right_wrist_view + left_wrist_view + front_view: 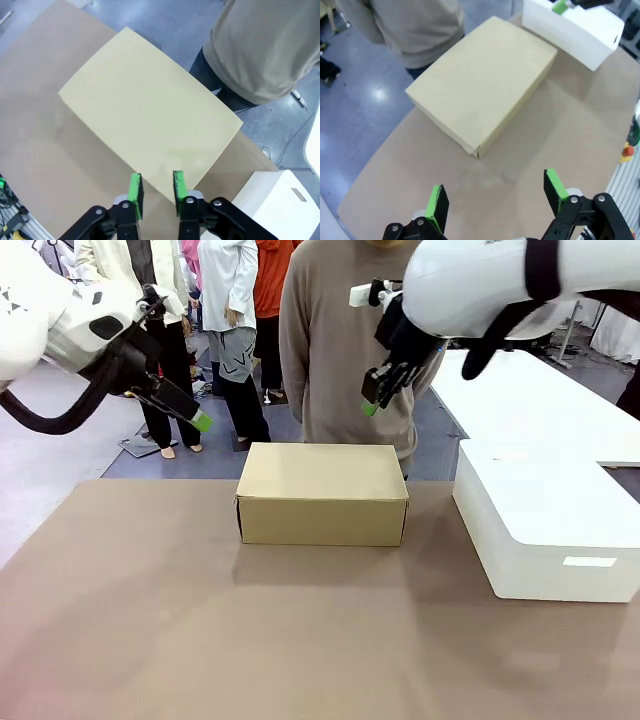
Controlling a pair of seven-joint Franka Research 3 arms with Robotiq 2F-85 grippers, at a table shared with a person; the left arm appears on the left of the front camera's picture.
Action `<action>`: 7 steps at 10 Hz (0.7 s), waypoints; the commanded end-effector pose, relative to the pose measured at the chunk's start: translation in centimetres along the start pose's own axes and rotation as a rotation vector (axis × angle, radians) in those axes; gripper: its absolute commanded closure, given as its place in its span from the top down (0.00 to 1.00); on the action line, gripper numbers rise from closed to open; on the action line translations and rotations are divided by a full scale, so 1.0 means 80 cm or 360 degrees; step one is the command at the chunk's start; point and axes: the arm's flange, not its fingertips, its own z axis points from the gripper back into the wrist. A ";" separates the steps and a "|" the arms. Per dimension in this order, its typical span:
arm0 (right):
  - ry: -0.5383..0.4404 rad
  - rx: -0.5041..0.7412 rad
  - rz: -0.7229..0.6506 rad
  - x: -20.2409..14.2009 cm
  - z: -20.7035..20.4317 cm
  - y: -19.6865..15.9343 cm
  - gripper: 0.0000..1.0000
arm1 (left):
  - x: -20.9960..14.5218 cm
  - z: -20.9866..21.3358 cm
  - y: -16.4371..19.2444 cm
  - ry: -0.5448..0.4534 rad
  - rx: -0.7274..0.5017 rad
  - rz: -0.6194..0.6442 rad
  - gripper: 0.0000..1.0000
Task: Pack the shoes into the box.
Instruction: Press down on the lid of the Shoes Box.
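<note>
On my left, the left gripper [200, 421] hangs in the air above the table's left part, fingers spread wide with nothing between them. The cardboard shoebox [322, 493] sits closed mid-table before the person [345, 350]. The right gripper [371, 403] hovers above it, fingers narrowly parted, empty, the white box [545, 515] at right.

The front view sits high at the robot's side of the desk [200, 640], facing across it toward a person [345, 350] standing at the far side. Each wrist view looks steeply down from above along its own end effector, the left [495, 200] and the right [156, 192]. All three share the closed box [322, 495] and the white box [545, 530] beside it.
</note>
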 end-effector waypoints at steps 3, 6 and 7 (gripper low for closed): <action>0.0098 -0.0037 -0.0160 0.050 -0.046 -0.003 0.00 | 0.006 0.036 -0.006 0.0109 -0.0053 -0.0143 1.00; 0.0134 -0.0087 -0.0251 0.063 -0.091 -0.015 0.00 | 0.006 0.053 -0.002 0.0082 -0.0161 -0.0212 1.00; 0.0150 -0.0107 -0.0299 0.068 -0.110 -0.021 0.00 | 0.007 0.057 -0.004 0.0071 -0.0158 -0.0232 1.00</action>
